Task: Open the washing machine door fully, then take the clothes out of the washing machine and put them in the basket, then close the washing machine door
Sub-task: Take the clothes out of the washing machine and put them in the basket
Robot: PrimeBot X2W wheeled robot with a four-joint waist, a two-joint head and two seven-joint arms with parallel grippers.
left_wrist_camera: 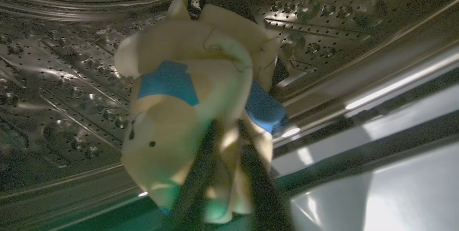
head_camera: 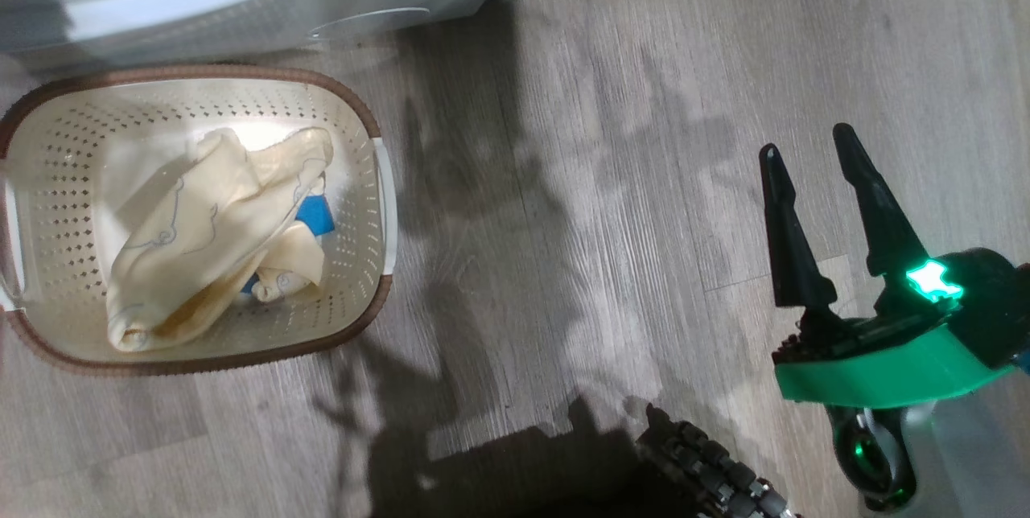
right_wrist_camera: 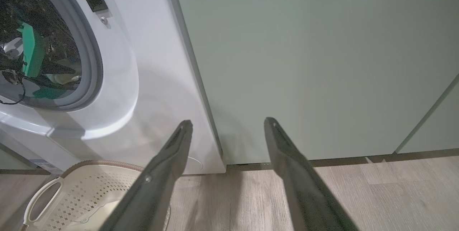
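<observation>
Deep inside the steel drum (left_wrist_camera: 71, 80) of the washing machine (right_wrist_camera: 150, 62), my left gripper (left_wrist_camera: 226, 141) is shut on a pale-yellow garment (left_wrist_camera: 186, 91) with blue patches; the cloth is bunched between its two dark fingers (left_wrist_camera: 199, 180) and shows behind their tips. The left arm's green wrist (right_wrist_camera: 31, 53) shows through the washer's grey-ringed mouth. More of the clothes (head_camera: 217, 236) lie in the cream basket (head_camera: 354, 112) on the floor in front of the washer. My right gripper (head_camera: 806, 140) (right_wrist_camera: 228, 122) hangs open and empty over bare floor, right of the basket. The washing machine door is out of view.
Pale green cabinets (right_wrist_camera: 304, 62) stand right of the washer. The basket's rim (right_wrist_camera: 104, 163) sits close against the washer's foot. Wood-look floor (head_camera: 611, 204) stretches between the basket and my right gripper. A dark ridged part of the robot (head_camera: 708, 462) shows at the bottom edge.
</observation>
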